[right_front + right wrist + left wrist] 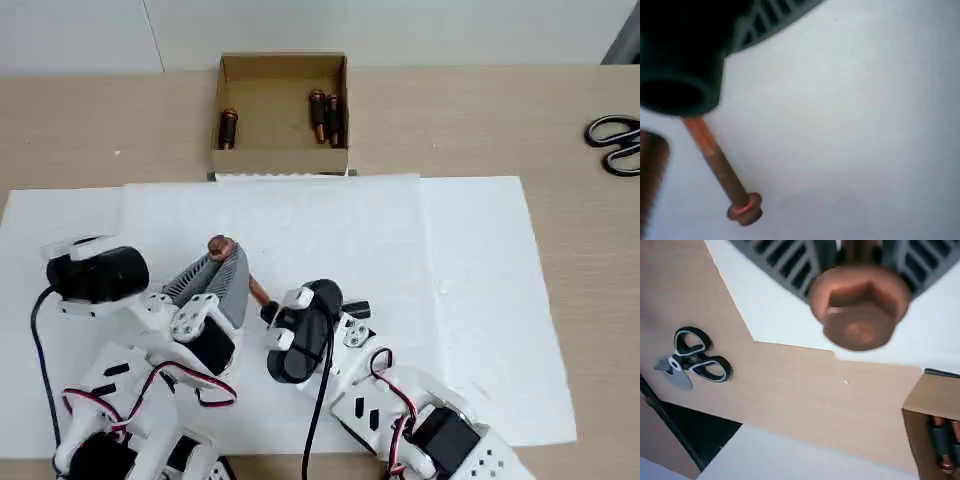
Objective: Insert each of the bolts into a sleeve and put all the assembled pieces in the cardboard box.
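Blk scissors point(615, 143) at far right of wood table point(480, 120), off white sheet point(450, 260).

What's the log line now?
left gripper: shut on bolt | right gripper: shut on sleeve | bolt not inserted | cardboard box: three pieces

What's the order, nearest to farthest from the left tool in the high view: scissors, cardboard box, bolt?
1. Bolt: gripped in the left tool itself.
2. Cardboard box: beyond it, at the table's far side.
3. Scissors: at the far right edge.
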Tool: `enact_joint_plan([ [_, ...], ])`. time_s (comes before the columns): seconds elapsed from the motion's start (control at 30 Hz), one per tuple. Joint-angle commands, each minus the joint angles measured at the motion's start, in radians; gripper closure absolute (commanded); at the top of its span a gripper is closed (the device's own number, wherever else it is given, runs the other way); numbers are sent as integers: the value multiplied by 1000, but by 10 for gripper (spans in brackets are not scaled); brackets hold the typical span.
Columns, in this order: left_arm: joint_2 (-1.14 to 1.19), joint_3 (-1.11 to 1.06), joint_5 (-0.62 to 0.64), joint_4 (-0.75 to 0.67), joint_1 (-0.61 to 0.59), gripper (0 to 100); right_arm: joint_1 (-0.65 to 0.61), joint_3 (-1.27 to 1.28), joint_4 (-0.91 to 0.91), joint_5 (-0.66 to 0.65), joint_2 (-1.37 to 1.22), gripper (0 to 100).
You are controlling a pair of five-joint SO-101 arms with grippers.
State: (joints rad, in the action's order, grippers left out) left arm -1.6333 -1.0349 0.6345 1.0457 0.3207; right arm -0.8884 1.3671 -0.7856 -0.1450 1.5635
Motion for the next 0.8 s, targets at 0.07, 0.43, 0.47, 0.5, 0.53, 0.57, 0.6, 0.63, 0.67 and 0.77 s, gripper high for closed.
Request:
enact_joint_plan([
  [0.07, -8, 28, 5, -25, 14, 994, -5, -29, 33, -12, 16, 996],
  [0.43, -6, 27, 5, 38, 15, 994, -5, -80, 31, -12, 16, 996],
  [0.47, -6, 27, 5, 43, 15, 994, -5, -83, 31, -12, 16, 996],
  [0.5, -6, 27, 5, 48, 15, 994, -5, -87, 31, -12, 16, 996],
  [0.53, -6, 27, 5, 48, 15, 994, -5, -87, 31, -12, 16, 996],
  [0.57, -6, 25, 5, 48, 17, 994, -5, -87, 31, -12, 16, 996],
  [0.6, -8, 18, 5, 46, 17, 994, -5, -87, 31, -12, 16, 996],
  [0.63, -9, 10, 5, 46, 17, 994, -5, -87, 31, -12, 16, 996],
  [0.67, -11, 1, 5, 46, 17, 994, -5, -89, 31, -12, 16, 996],
  [0.77, -11, -12, 5, 44, 18, 994, -5, -89, 31, -12, 16, 996],
])
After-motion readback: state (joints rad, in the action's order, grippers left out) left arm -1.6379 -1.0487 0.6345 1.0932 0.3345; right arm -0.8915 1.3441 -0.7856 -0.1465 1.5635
